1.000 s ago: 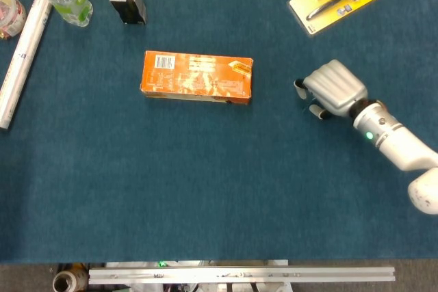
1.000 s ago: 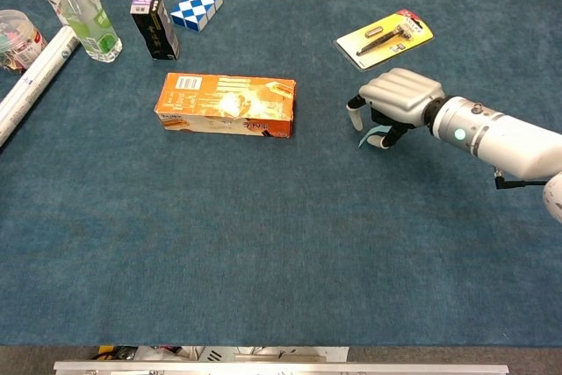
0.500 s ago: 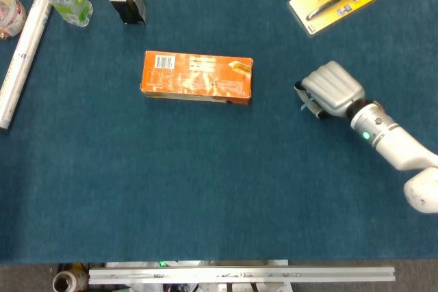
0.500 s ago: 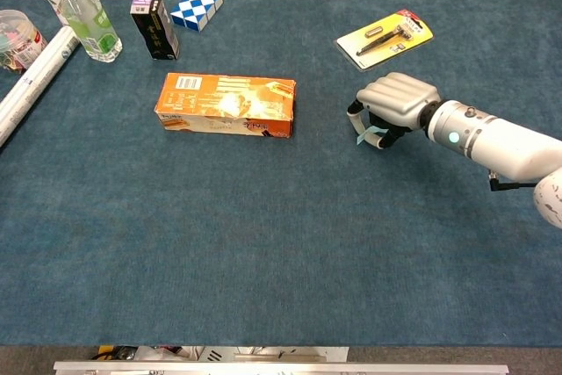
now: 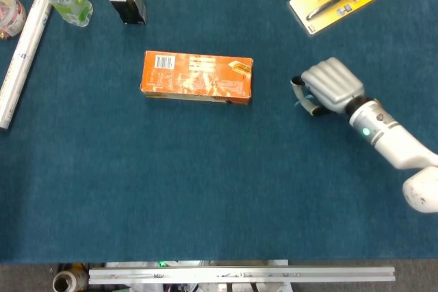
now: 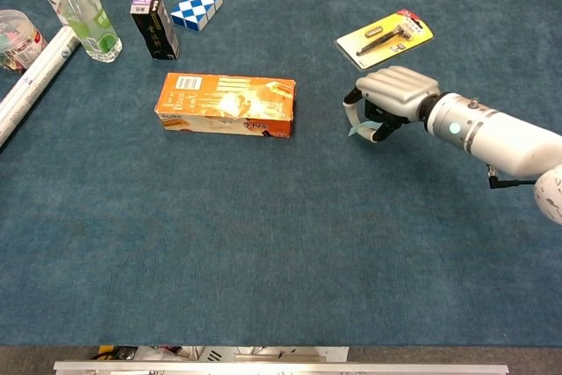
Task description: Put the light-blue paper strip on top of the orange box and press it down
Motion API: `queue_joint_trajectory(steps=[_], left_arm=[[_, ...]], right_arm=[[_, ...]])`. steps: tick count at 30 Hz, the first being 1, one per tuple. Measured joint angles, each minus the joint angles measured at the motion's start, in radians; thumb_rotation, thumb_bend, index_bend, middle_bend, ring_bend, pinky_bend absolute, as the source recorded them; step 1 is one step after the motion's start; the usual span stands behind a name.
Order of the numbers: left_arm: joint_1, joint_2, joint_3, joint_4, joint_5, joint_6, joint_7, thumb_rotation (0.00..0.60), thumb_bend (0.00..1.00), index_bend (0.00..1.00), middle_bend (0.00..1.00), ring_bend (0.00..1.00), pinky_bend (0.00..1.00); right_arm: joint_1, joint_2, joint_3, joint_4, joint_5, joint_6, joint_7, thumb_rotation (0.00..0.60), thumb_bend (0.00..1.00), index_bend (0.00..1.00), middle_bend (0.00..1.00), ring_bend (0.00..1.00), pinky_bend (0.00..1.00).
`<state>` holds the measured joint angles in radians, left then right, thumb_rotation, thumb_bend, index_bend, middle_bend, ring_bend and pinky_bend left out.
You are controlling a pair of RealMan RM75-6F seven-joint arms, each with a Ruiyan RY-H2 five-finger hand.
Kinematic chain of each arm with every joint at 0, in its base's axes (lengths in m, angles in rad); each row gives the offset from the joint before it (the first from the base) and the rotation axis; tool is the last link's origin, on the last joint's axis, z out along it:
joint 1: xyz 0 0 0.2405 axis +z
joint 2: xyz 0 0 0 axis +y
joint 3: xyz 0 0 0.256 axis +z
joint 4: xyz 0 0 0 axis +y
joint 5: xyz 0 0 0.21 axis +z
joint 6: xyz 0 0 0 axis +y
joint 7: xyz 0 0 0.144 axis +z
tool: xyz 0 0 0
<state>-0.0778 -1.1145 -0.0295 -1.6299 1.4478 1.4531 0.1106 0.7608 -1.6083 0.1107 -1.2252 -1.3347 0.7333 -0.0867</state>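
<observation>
Overhead, the head view shows the right hand [image 5: 328, 87] curled over the blue desk [image 5: 205, 182], right of the orange box [image 5: 197, 76], well apart; its grasp is hard to read there. The chest view shows the light-blue paper strip [image 6: 360, 132] pinched under the curled fingers [image 6: 353, 110], close above the desk. Since a second ago, the hand has shifted slightly toward the box. The left hand appears in neither view.
</observation>
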Motion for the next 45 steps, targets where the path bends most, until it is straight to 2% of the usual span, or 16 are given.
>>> queue_joint_trajectory(steps=[9,19,33,45], left_arm=[[0.006,0.003,0.008,-0.010,0.014,0.010,0.002,0.600,0.38,0.32,0.33,0.32,0.29],[0.016,0.010,0.013,-0.015,0.022,0.023,-0.001,0.600,0.38,0.32,0.33,0.32,0.29],[0.029,0.016,0.021,-0.011,0.027,0.031,-0.022,0.600,0.38,0.32,0.33,0.32,0.29],[0.035,0.017,0.022,-0.001,0.033,0.036,-0.039,0.600,0.38,0.32,0.33,0.32,0.29]], right_arm=[[0.035,0.035,0.098,-0.116,0.087,-0.053,0.192,0.600,0.37,0.63,1.00,1.00,1.00],[0.092,-0.026,0.195,-0.109,0.256,-0.141,0.340,0.600,0.37,0.63,1.00,1.00,1.00],[0.176,-0.158,0.261,-0.019,0.506,-0.182,0.361,0.600,0.37,0.63,1.00,1.00,1.00],[0.243,-0.198,0.290,0.039,0.672,-0.209,0.347,0.600,0.37,0.58,1.00,1.00,1.00]])
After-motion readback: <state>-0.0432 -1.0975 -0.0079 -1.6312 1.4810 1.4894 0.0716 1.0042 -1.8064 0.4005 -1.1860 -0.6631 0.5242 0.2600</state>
